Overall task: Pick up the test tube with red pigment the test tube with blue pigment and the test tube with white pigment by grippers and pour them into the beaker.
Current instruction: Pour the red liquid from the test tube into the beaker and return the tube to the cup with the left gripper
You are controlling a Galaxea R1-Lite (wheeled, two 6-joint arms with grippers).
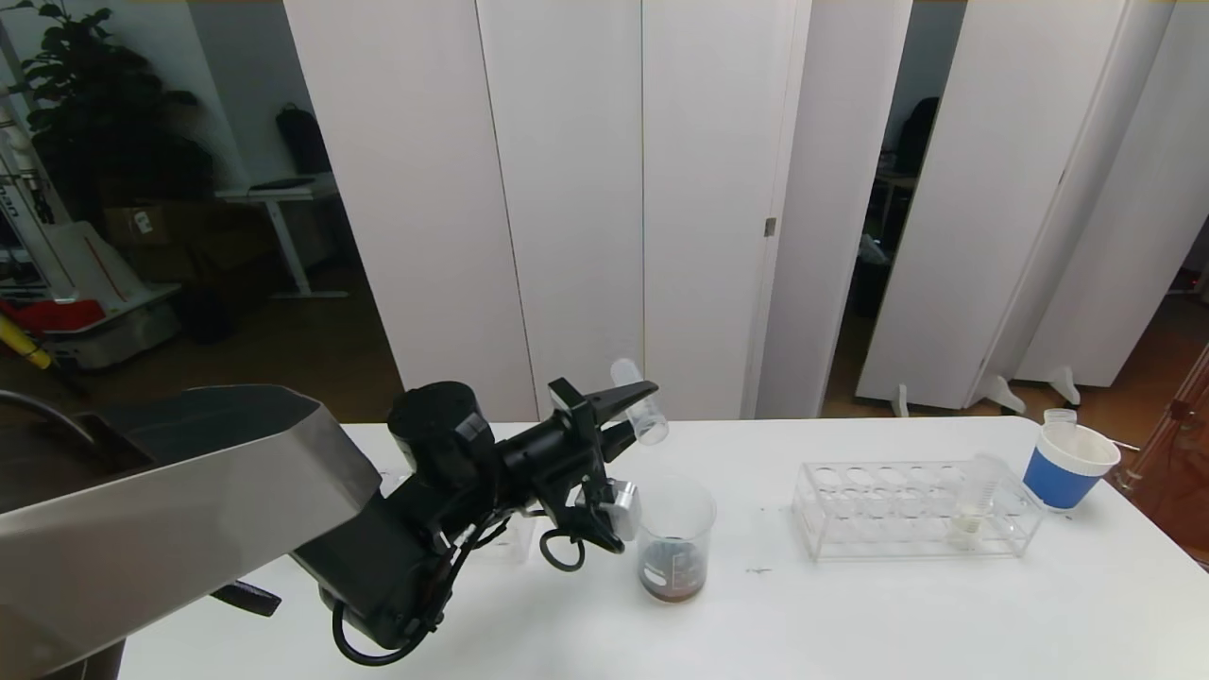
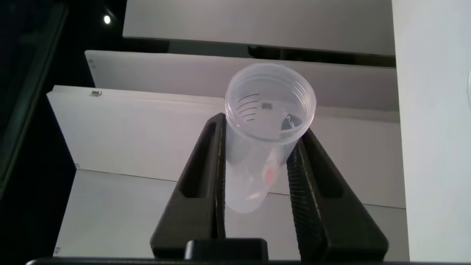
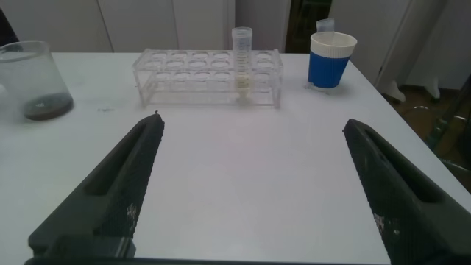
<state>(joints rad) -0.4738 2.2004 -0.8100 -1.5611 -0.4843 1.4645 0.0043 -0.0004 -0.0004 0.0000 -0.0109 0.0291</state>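
1. I take the beaker [image 1: 674, 548] as my landmark: it stands upright on the white table [image 1: 850, 614], with a shallow dark brownish layer at its bottom and white printed marks I cannot read.
2. My left gripper [image 1: 631, 412] hangs above the beaker and slightly to its left, its jaws clamped on a clear test tube [image 1: 640, 402].
3. That tube sits between the two black fingers [image 2: 202, 184], tilted, its open mouth lower than its rounded end and above the beaker's left rim. It looks nearly empty; the left wrist view shows only a faint reddish trace inside.
4. The test tube with white pigment [image 1: 973, 501] stands upright in the clear rack [image 1: 907, 510], well to the right of the beaker, toward the rack's far right end.
5. A blue-and-white paper cup [image 1: 1067, 465] stands beyond the rack, farther right of the beaker.
6. My right gripper [image 3: 254, 184] hovers low over the table, right of the beaker, jaws spread wide and holding nothing.
7. I can read no label or writing anywhere.
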